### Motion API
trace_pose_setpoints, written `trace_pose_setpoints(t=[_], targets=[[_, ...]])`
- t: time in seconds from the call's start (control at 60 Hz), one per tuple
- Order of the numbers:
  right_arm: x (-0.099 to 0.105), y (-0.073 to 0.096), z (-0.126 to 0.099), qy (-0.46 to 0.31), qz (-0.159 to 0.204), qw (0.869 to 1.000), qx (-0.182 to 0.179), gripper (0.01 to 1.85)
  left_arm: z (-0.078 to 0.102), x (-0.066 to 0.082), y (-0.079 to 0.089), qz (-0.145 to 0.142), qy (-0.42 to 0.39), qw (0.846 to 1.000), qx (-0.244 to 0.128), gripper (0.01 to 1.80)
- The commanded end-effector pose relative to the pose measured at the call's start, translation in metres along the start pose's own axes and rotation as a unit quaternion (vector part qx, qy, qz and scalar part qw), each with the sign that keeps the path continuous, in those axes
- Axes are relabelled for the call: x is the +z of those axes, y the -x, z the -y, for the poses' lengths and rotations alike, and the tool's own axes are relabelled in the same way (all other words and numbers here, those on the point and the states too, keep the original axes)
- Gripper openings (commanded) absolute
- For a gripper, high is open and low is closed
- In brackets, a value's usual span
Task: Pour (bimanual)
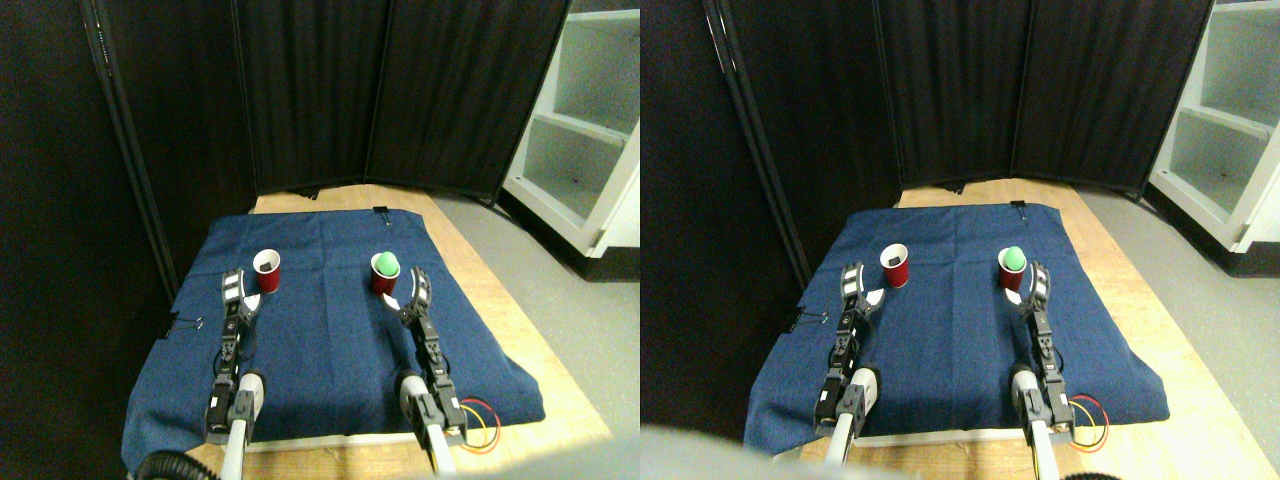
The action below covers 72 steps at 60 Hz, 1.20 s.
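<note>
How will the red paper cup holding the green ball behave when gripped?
The red paper cup with the green ball probably dents under a hard squeeze. The ball sits proud of the rim, so tilting likely spills it. It looks light and may tip on the blue cloth.

A matt, dark blue cloth (330, 330) covers a pale wooden board (500, 310) with visible grain. The two red cups (267, 270) look like smooth, slightly glossy plastic; the right one holds a smooth green ball (386, 263). Far behind hang dull black fabric panels (400, 90), with a painted white shelf (590, 120) on the right.
</note>
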Motion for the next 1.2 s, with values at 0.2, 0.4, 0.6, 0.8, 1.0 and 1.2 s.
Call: trace_pose_setpoints(t=[0.2, 0.4, 0.6, 0.8, 1.0, 1.2], targets=[[0.007, -0.008, -0.007, -0.137, 0.010, 0.990, -0.030, 0.65, 0.007, 0.012, -0.008, 0.019, 0.117, 0.992, 0.052, 0.66], [0.010, -0.011, -0.015, -0.192, 0.000, 0.981, -0.031, 0.70, 0.013, 0.020, -0.015, 0.010, 0.168, 0.984, 0.057, 0.62], [0.004, -0.022, -0.015, -0.293, -0.012, 0.954, -0.066, 0.77, 0.012, 0.021, -0.029, 0.006, 0.205, 0.976, 0.071, 0.67], [-0.004, -0.032, -0.006, -0.309, -0.011, 0.948, -0.077, 0.85, 0.006, 0.011, -0.041, 0.013, 0.252, 0.962, 0.102, 0.71], [-0.012, -0.036, 0.001, -0.325, -0.006, 0.942, -0.081, 0.86, 0.001, -0.003, -0.042, 0.026, 0.275, 0.953, 0.123, 0.84], [-0.017, -0.035, 0.000, -0.320, -0.006, 0.944, -0.078, 0.88, 0.006, -0.013, -0.031, 0.030, 0.331, 0.932, 0.144, 0.75]])
